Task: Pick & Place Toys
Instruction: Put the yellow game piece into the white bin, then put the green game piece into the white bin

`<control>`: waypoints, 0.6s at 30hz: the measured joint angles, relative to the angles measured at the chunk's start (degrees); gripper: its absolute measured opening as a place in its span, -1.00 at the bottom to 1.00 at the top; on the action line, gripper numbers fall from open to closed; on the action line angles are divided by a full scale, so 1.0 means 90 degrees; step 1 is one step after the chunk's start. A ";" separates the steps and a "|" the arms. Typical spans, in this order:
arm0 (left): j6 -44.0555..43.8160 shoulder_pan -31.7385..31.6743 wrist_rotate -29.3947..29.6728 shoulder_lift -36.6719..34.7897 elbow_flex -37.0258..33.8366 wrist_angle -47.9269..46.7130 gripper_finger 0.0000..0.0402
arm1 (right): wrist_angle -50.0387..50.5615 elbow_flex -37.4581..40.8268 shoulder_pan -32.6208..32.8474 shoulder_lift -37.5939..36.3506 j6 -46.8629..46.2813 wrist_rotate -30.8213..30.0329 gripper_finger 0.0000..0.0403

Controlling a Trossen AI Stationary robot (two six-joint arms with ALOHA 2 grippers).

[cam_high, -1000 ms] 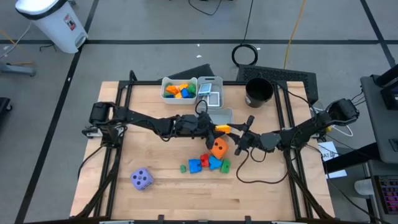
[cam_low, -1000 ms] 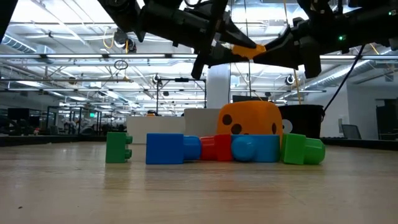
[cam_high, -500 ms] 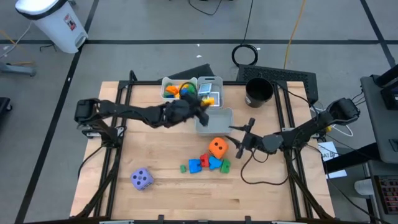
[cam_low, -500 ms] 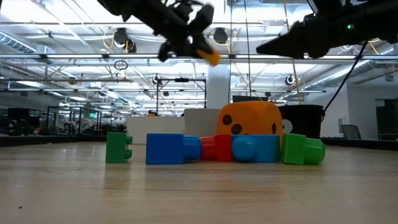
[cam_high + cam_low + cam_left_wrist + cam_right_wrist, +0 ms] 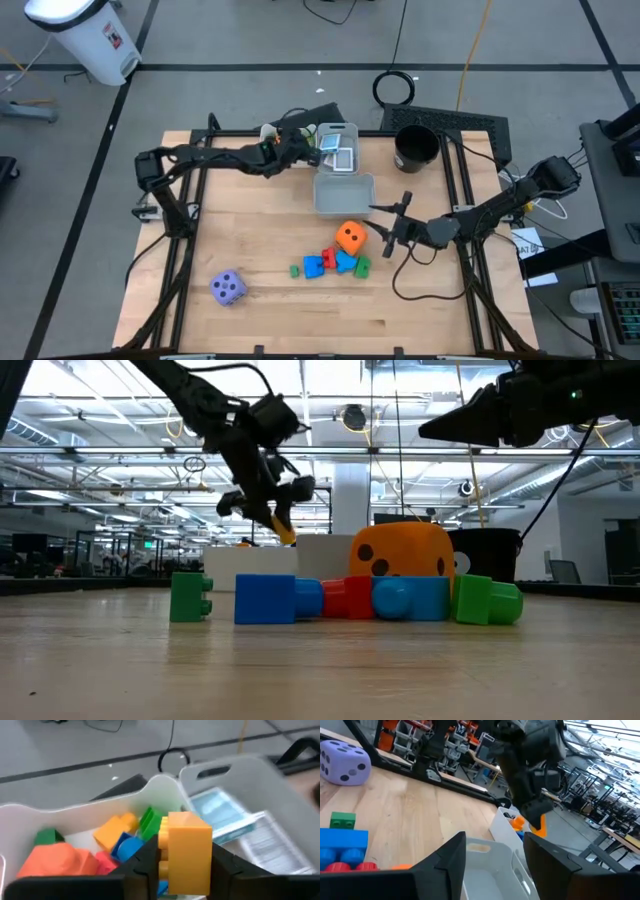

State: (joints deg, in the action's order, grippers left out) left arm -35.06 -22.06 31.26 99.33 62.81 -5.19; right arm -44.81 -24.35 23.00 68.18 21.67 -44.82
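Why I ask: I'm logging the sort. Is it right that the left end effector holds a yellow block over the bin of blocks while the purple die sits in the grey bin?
One detail is wrong. The purple die lies on the bare table, as the high view shows, not in the grey bin. The left end effector does hold the yellow block over the bin of blocks.
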 joint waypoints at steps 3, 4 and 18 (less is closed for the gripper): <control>-0.0139 -0.0065 0.0006 0.0111 0.0000 -0.0128 -0.19 | 0.0087 -0.0001 0.0000 0.0000 0.0000 -0.0005 -0.16; -0.0186 -0.0079 0.0006 0.0108 0.0000 -0.0126 -0.09 | 0.0106 0.0002 0.0000 0.0000 0.0002 -0.0007 -0.16; 0.1240 0.0556 -0.2405 -0.0645 0.0002 -0.0033 0.69 | 0.0105 -0.0001 0.0002 0.0000 -0.0144 -0.0012 -0.17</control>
State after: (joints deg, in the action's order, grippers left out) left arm -23.90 -17.05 9.61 93.53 62.83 -5.49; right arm -43.86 -24.36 23.03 68.18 20.38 -44.93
